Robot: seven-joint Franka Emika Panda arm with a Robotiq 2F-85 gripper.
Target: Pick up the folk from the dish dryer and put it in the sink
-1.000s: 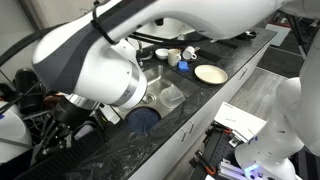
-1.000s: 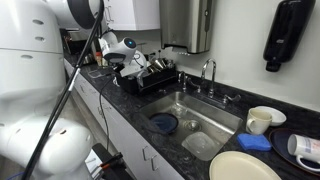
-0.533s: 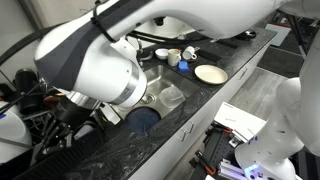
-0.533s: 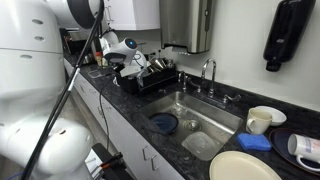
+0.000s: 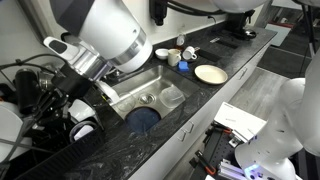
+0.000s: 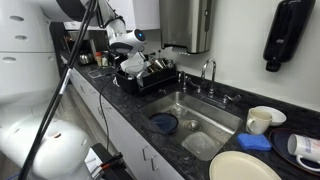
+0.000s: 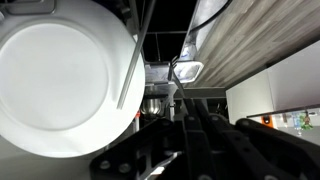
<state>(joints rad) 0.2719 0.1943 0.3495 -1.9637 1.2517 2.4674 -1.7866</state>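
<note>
The fork (image 7: 186, 70) shows only in the wrist view. It is a slim, shiny metal piece whose thin shaft runs up from between the dark fingers (image 7: 212, 140) to a small end with dark tines. The fingers are drawn close together on the shaft, so the gripper (image 7: 187, 118) appears to be clamped on the fork.

Just left of the fork in that view is a big round white plate (image 7: 55, 80), with one thin grey bar (image 7: 130, 55) of the rack crossing in front of its edge.

In an exterior view the gripper (image 6: 128, 64) hangs over the black wire dish dryer (image 6: 155, 80). The dryer sits on the dark speckled bench (image 6: 118, 98), just left of the sink (image 6: 205, 115), and the fork is too small to make out from there. So the fork is above the dish dryer, well apart from the basin.

The sink is a rectangular steel basin with a curved faucet (image 6: 208, 70) at its far rim. Inside it lie a blue bowl (image 6: 163, 123) and a clear container (image 6: 203, 145). To the right of the sink are a cream plate (image 6: 243, 167), a blue sponge (image 6: 254, 142) and a pale cup (image 6: 262, 120).
</note>
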